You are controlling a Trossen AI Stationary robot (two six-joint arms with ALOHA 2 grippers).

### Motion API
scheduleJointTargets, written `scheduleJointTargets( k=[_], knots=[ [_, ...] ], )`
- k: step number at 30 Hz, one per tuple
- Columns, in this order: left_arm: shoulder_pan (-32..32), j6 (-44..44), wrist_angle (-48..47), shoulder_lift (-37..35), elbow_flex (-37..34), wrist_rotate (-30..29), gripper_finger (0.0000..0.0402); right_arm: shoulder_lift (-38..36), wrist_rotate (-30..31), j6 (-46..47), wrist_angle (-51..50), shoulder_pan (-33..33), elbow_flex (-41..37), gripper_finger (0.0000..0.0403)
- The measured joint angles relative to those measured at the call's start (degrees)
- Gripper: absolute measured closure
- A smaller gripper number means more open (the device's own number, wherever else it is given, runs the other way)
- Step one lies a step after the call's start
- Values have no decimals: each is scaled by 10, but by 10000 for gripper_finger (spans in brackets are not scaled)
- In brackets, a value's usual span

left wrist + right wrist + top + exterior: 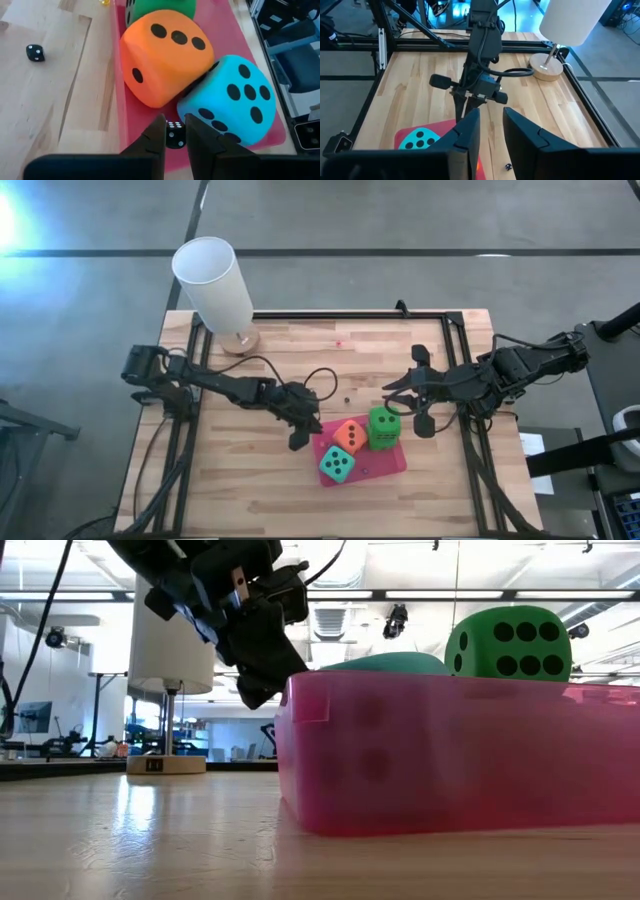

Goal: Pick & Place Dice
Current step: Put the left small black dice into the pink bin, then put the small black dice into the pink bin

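The left gripper (175,131), over the pink tray's (385,463) near edge, pinches a small black die (175,136). Orange (350,436), teal (337,465) and green (384,427) foam dice already sit inside. Another tiny black die (346,401) lies on the table, seemingly still to collect. The right gripper (415,402) hovers beside the tray, fingers slightly apart, empty.
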Motion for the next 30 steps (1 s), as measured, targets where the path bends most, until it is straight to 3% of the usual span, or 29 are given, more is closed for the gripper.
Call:
scheduleJointTargets(
  k=[30],
  knots=[
    [14, 42, -4, -16, 6, -2, 226, 0, 0, 0, 7, 0, 0, 328]
  ],
)
